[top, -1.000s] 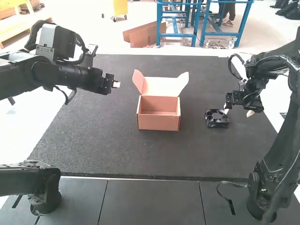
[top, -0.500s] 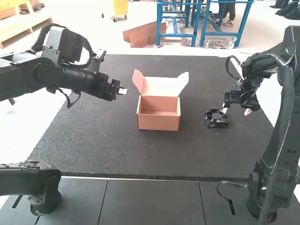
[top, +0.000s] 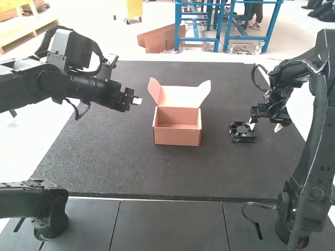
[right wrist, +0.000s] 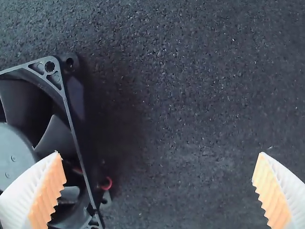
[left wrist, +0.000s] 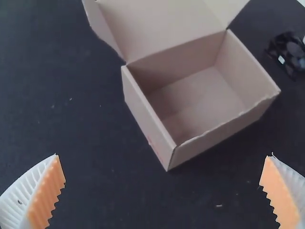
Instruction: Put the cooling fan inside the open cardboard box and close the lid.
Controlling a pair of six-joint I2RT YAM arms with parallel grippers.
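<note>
High view: right hand point(top: 264, 123) spread, eased a little lower, fan point(top: 242, 132) just beside it.
Left wrist view: left hand point(left wrist: 161, 159) spread, open box point(left wrist: 200, 102) ahead, empty. Right wrist view: fan unpinched on tabletop point(right wrist: 190, 71); grasp looks next.

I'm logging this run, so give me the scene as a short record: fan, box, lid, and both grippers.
fan: flat on the mat, right of the box, apart from it
box: upright mid-mat, nothing inside
lid: open, standing up at the back
left gripper: open, in the air left of the box
right gripper: open, one finger above the fan's edge, the other above bare mat, not gripping
</note>
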